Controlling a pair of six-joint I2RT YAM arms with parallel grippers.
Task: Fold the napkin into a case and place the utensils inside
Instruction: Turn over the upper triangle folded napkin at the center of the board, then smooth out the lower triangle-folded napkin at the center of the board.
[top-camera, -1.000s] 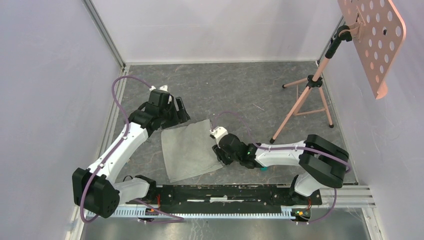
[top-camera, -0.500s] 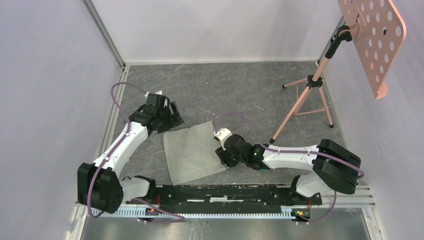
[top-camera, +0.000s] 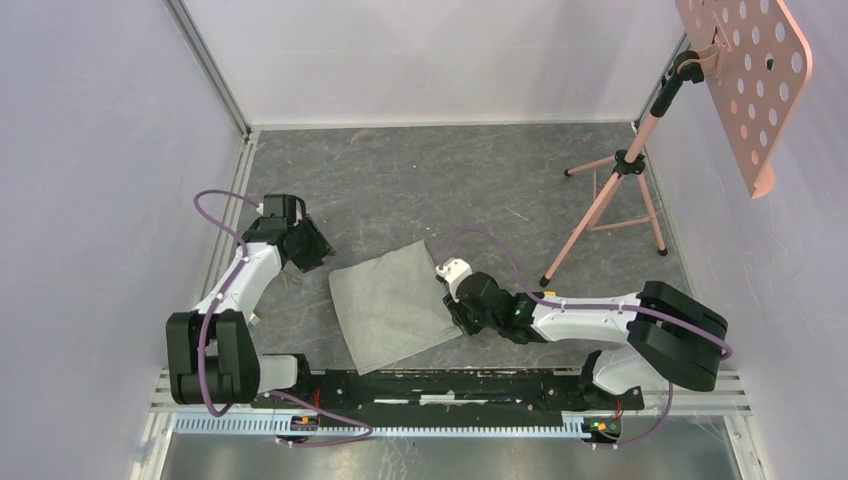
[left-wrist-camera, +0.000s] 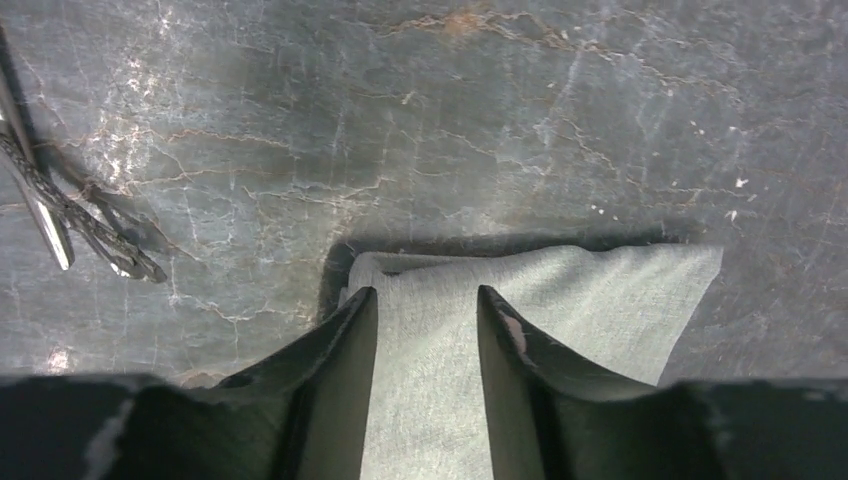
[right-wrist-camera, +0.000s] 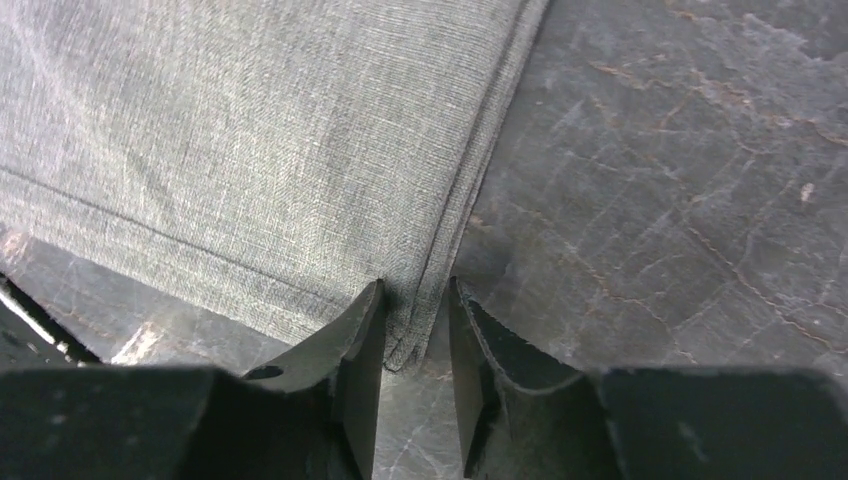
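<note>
The grey-green napkin (top-camera: 395, 305) lies folded flat at the front left of the table. My right gripper (top-camera: 452, 312) is at its right edge. In the right wrist view the jaws (right-wrist-camera: 415, 285) stand close together with the napkin's layered edge (right-wrist-camera: 250, 150) between them, near its corner. My left gripper (top-camera: 318, 250) is open and empty, just left of the napkin's far left corner. In the left wrist view (left-wrist-camera: 427, 292) the napkin (left-wrist-camera: 560, 290) shows between and beyond the fingers. Two thin silver utensil handles (left-wrist-camera: 45, 215) lie at that view's left edge, their heads out of view.
A tripod stand (top-camera: 610, 200) holding a pink perforated board (top-camera: 745, 70) stands at the back right. White walls close off the left, back and right. A black rail (top-camera: 450, 385) runs along the near edge between the arm bases.
My left gripper has moved left and down, toward the napkin's far left corner. My right gripper has moved a little right and nearer, and the napkin has slid with it.
</note>
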